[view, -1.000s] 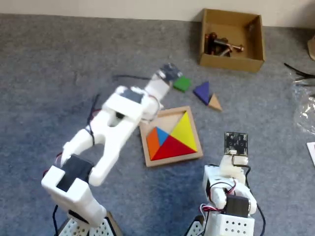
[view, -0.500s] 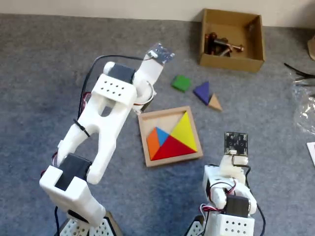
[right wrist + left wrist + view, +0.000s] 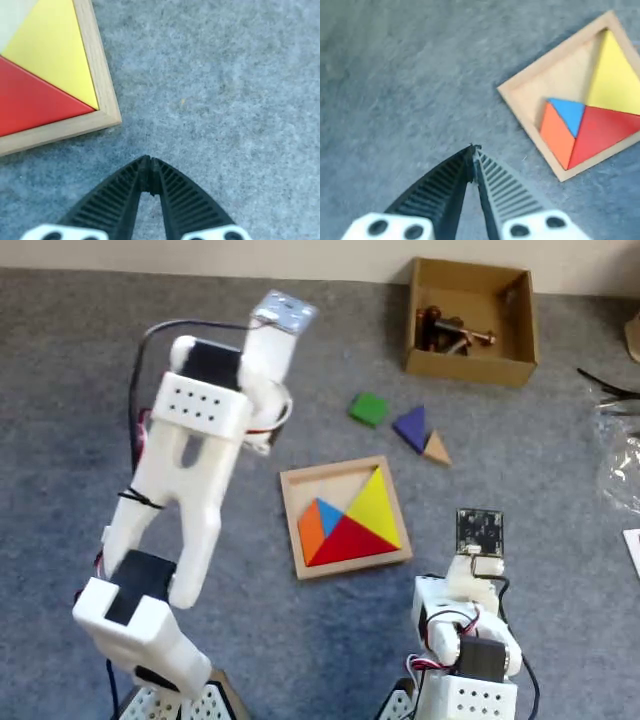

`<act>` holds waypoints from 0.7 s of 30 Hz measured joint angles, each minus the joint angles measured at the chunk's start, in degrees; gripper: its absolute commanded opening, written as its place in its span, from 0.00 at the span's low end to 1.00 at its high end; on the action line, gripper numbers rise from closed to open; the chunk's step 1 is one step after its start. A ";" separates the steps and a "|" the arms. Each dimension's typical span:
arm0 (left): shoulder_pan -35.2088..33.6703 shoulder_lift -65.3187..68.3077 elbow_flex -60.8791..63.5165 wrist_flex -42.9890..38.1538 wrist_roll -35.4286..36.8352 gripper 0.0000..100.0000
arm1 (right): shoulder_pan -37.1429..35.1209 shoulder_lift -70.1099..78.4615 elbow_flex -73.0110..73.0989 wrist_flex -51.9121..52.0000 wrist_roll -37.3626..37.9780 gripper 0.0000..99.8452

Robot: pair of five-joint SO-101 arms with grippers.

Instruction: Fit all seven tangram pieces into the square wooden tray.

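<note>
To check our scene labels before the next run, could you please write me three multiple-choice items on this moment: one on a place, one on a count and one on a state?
1. Where is the green square relative to the wooden tray?
A inside it; B on the carpet beyond it, apart; C leaning on its rim.
2. How many pieces lie in the tray?
A two; B four; C seven.
3. How is the left gripper?
A wide open; B shut on a piece; C shut and empty.

1 B: bare carpet separates the square from the tray.
2 B: an orange piece, a blue piece, a red piece and a yellow piece lie in it.
3 C: its fingertips meet with nothing between them.
</note>
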 measured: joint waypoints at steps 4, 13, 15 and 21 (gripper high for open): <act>-3.87 0.00 -0.09 0.79 0.44 0.01 | 0.00 0.00 0.00 0.00 0.00 0.00; -9.05 -13.10 4.75 1.14 0.44 0.01 | 0.00 0.00 0.00 0.00 0.00 0.00; -9.05 -17.32 9.05 1.23 0.44 0.01 | 0.00 0.00 0.00 0.00 0.00 0.00; -11.34 -28.92 21.36 1.23 0.44 0.01 | 0.00 0.00 0.00 0.00 0.00 0.00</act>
